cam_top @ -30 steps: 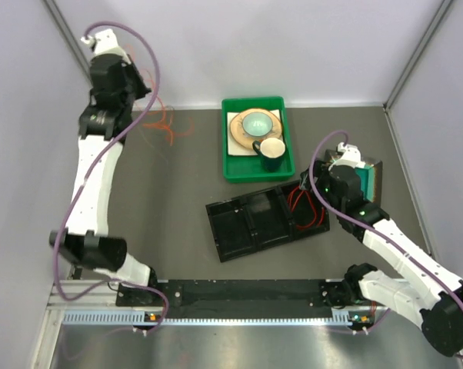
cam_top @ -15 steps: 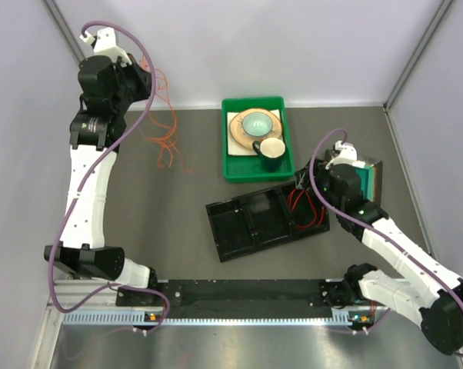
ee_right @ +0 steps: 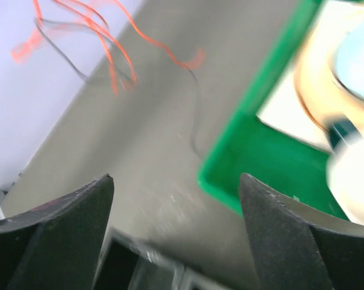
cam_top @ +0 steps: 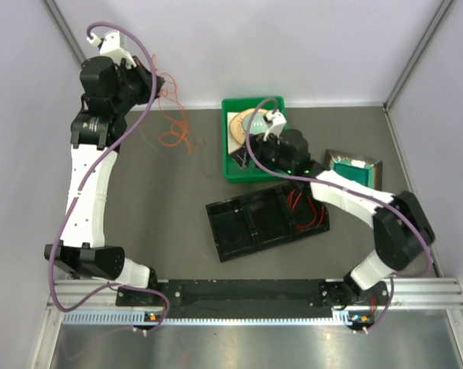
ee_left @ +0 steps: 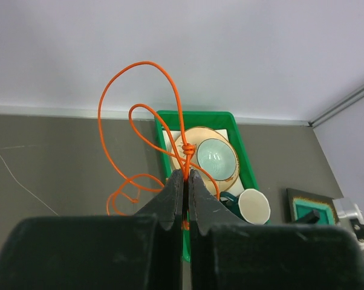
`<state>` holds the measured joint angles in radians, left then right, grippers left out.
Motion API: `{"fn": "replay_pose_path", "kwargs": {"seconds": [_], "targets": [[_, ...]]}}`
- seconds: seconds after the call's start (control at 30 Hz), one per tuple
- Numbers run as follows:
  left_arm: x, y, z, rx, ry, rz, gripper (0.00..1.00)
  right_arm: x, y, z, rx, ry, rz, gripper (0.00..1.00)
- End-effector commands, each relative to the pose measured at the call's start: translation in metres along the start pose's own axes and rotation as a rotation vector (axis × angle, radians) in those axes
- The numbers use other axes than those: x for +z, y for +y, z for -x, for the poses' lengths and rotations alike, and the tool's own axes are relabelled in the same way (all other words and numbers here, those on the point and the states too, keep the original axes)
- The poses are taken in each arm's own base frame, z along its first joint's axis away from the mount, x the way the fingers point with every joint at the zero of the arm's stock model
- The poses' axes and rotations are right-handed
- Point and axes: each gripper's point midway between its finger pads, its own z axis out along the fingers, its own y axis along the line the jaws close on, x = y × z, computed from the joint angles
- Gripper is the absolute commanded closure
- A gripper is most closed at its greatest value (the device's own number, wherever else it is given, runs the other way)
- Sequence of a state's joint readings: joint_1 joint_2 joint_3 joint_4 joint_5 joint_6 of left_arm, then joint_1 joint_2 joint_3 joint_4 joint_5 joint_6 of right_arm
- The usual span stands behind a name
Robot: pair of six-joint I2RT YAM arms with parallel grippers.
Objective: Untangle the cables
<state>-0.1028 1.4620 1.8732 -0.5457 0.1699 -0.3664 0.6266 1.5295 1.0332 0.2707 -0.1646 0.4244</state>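
**Item: cable-untangling, state at this moment**

**Holdings.**
- Left gripper (ee_left: 185, 176): fingers pressed together on the orange cable (cam_top: 174, 139), raised at the far left corner of the table (cam_top: 162, 207).
- Right gripper (ee_right: 176, 179): fingers wide apart, nothing between them, held over the near left rim of the green bin (cam_top: 253, 101).

**Location of cables.**
- Orange: upper part hung from the left gripper. Its lower loops hung in a loose bunch in the air, left of the bin.
- Red cable (cam_top: 307, 209): coiled in the right-hand compartment of the black tray (cam_top: 247, 223), well apart from the orange one.
- Thin pale strand (ee_left: 17, 177): lay on the table to the left, too faint to identify with certainty.

**Progress, as judged.**
- Red looked already separated and put away.
- Orange was lifted but not cleared. A small knot (ee_left: 187, 158) sat just above the pinching fingertips, and several loops crossed one another.
- Left to do: work that knot open, straighten the orange cable and set it down. The open right gripper seemed placed to take a second hold.

**Views compared.**
- The left wrist view alone showed the knot, the pinch and the pale strand.
- The overhead view alone showed the red cable in its tray and both arms together. The right arm there covered most of the bin's contents.
- The left wrist view showed those contents: a plate with a bowl (ee_left: 212, 157) and a mug (ee_left: 254, 205).
- The right wrist view was blurred. It gave the spread fingers, the bin's edge and contents, part of the black tray and orange strands beyond.
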Motion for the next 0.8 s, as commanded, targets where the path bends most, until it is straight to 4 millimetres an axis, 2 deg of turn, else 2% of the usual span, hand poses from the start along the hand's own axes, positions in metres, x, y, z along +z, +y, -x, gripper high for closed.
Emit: {"fn": "replay_pose_path", "kwargs": {"seconds": [0.0, 0.03, 0.13, 0.27, 0.47, 0.57, 0.6, 0.67, 0.7, 0.77], "targets": [[-0.015, -0.014, 0.014, -0.002, -0.04, -0.044, 1.0, 0.032, 0.045, 0.039, 0.002, -0.116, 0.187, 0.11], [-0.015, -0.013, 0.015, -0.004, -0.041, -0.043, 1.0, 0.044, 0.048, 0.039, 0.023, -0.107, 0.201, 0.08], [-0.017, -0.015, 0.016, -0.003, -0.037, -0.044, 1.0, 0.057, 0.065, 0.038, 0.028, -0.112, 0.225, 0.05], [-0.02, -0.017, 0.019, -0.001, -0.042, -0.051, 1.0, 0.062, 0.089, 0.035, 0.02, -0.124, 0.262, 0.06], [-0.023, -0.018, 0.019, 0.0, -0.042, -0.049, 1.0, 0.058, 0.104, 0.028, -0.03, -0.144, 0.269, 0.09], [-0.023, -0.017, 0.018, -0.001, -0.039, -0.048, 1.0, 0.066, 0.111, 0.021, -0.058, -0.114, 0.277, 0.11], [-0.023, -0.017, 0.018, -0.002, -0.04, -0.049, 1.0, 0.068, 0.116, 0.024, -0.064, -0.113, 0.286, 0.13], [-0.024, -0.017, 0.018, -0.001, -0.041, -0.046, 1.0, 0.072, 0.118, 0.022, -0.069, -0.103, 0.294, 0.17], [-0.025, -0.017, 0.019, 0.0, -0.045, -0.046, 1.0, 0.077, 0.12, 0.024, -0.071, -0.103, 0.299, 0.22], [-0.026, -0.018, 0.019, 0.001, -0.042, -0.048, 1.0, 0.082, 0.119, 0.021, -0.093, -0.085, 0.297, 0.25]]}}
